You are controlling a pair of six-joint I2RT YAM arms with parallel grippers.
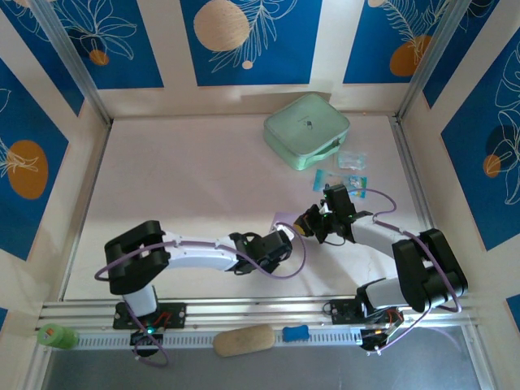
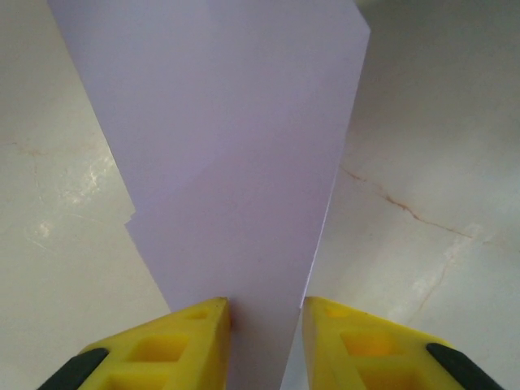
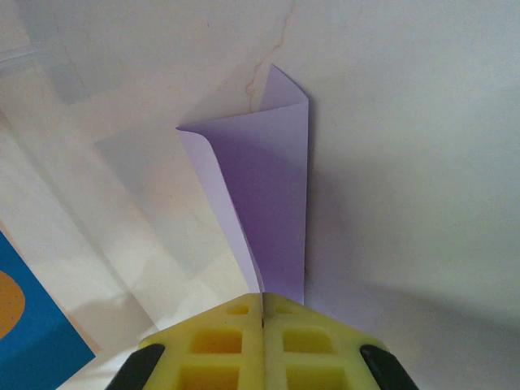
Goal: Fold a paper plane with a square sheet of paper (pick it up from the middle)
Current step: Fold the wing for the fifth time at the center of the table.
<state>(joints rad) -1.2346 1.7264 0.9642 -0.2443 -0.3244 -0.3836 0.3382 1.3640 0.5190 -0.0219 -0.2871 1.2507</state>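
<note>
Right gripper (image 3: 262,302) has its yellow fingers pressed flat together, pinched on the narrow end of the lavender paper (image 3: 276,211), which comes straight out from between them. From the right wrist camera the paper is already folded into a long tapered shape. One flap curls open on the left side and there's a little peak at the far tip.

Left gripper (image 2: 266,305) is on the other end of it. Its two yellow fingers stand apart with the paper running down between them. The left finger is right up against the paper's edge, and there's a thin sliver of gap on the right one, so it's not clamped as far as I can see. In that view the left edge of the paper has a small step where the layers don't line up.

From the top camera the paper sits between the two grippers, toward the near edge of the table (image 1: 179,187), a bit right of centre. Can't tell if it's lifted or touching the table.

Well apart from it, by the far edge and right of centre, is a mint-green case (image 1: 306,130). A few small blue packets (image 1: 353,160) lie just beside the case's near-right corner.
</note>
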